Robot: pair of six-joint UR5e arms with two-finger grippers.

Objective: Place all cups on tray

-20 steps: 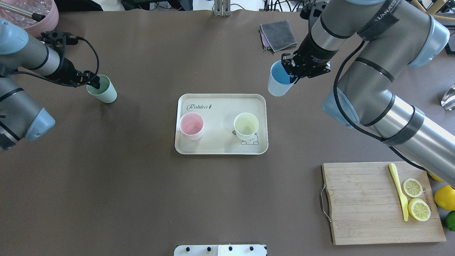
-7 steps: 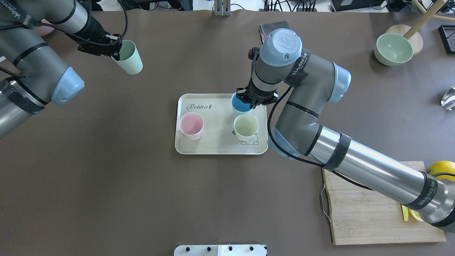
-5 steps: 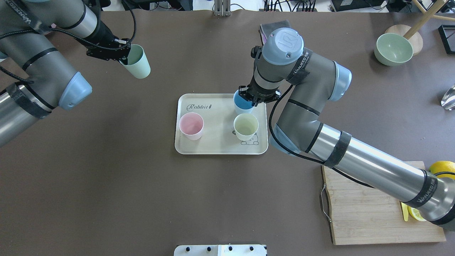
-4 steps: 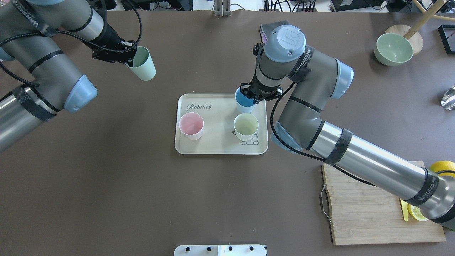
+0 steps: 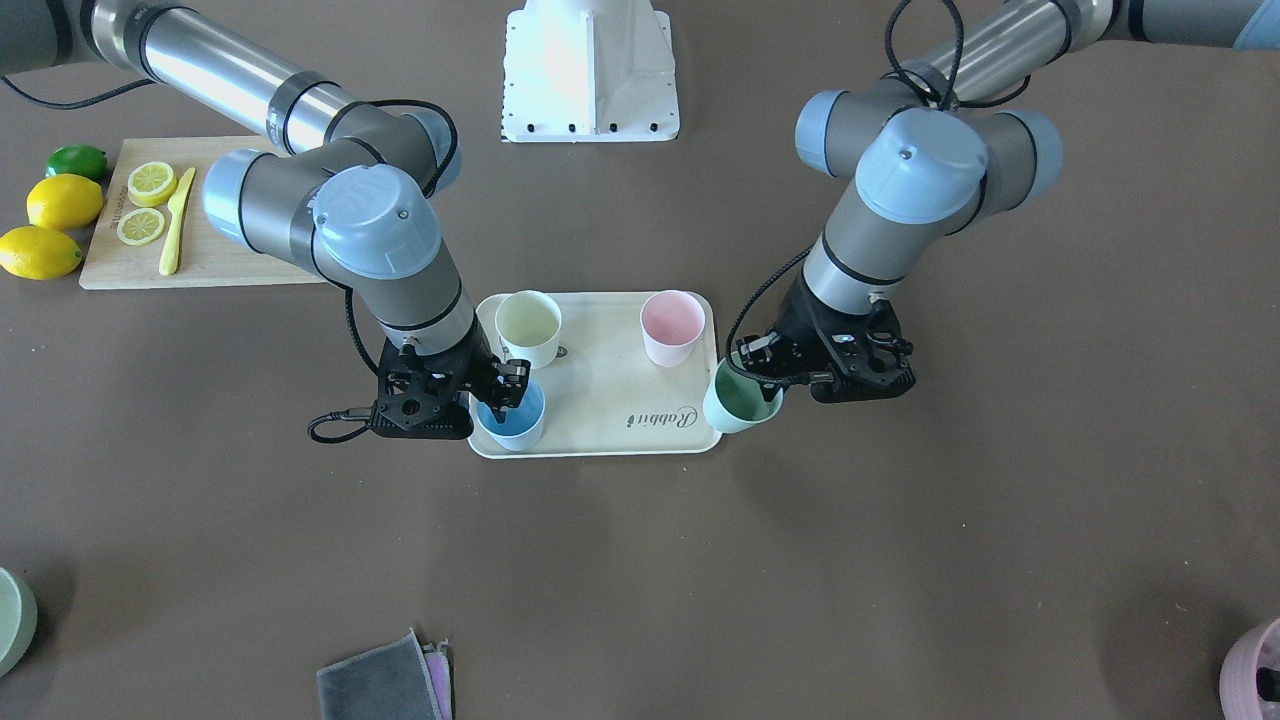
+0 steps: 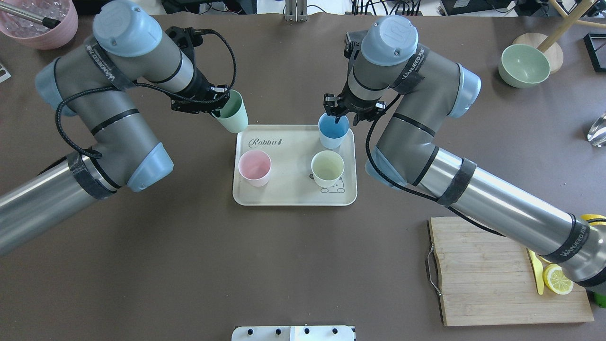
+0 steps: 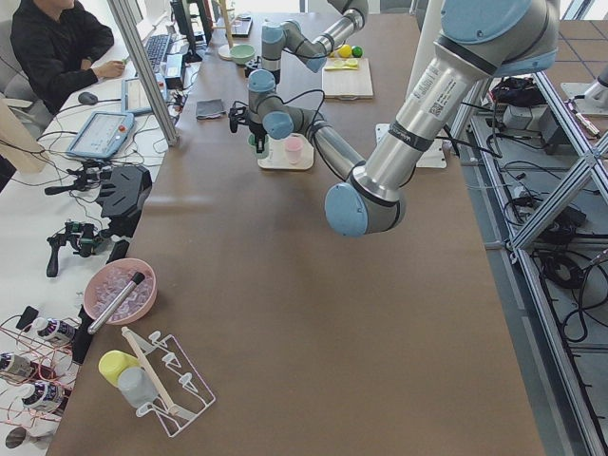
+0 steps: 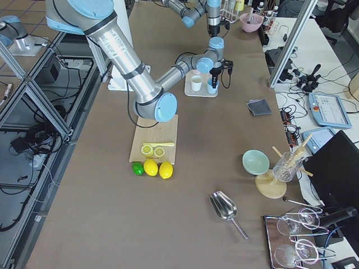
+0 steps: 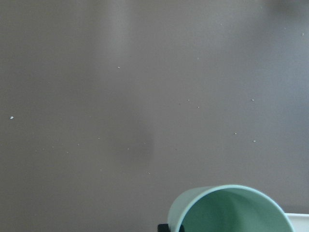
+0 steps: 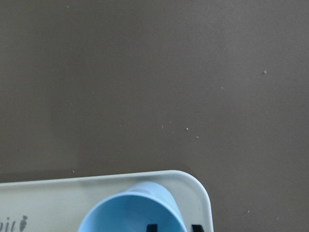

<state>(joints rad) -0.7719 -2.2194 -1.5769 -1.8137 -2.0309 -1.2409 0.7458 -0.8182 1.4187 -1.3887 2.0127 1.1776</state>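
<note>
The cream tray (image 6: 293, 189) lies mid-table. The pink cup (image 6: 254, 167) and pale yellow cup (image 6: 327, 168) stand on it. The light blue cup (image 6: 333, 131) stands upright in its far right corner. My right gripper (image 6: 337, 116) is opening at that cup's rim, one finger inside; the right wrist view shows the cup (image 10: 130, 212) inside the tray's corner (image 10: 48, 198). My left gripper (image 6: 215, 102) is shut on the mint green cup (image 6: 230, 113). It holds the cup tilted above the table, just off the tray's far left corner, as the front view (image 5: 742, 402) also shows.
A wooden cutting board (image 6: 492, 270) with lemon slices and a yellow knife lies at the near right. A sage-green bowl (image 6: 524, 65) stands far right, a mauve-pink pot (image 6: 40, 21) far left. A grey cloth (image 5: 385, 680) lies beyond the tray.
My left arm has carried the mint green cup right and nearer, close to the tray's far left corner. My right gripper has lowered the blue cup into the tray's far right corner and is now opening.
</note>
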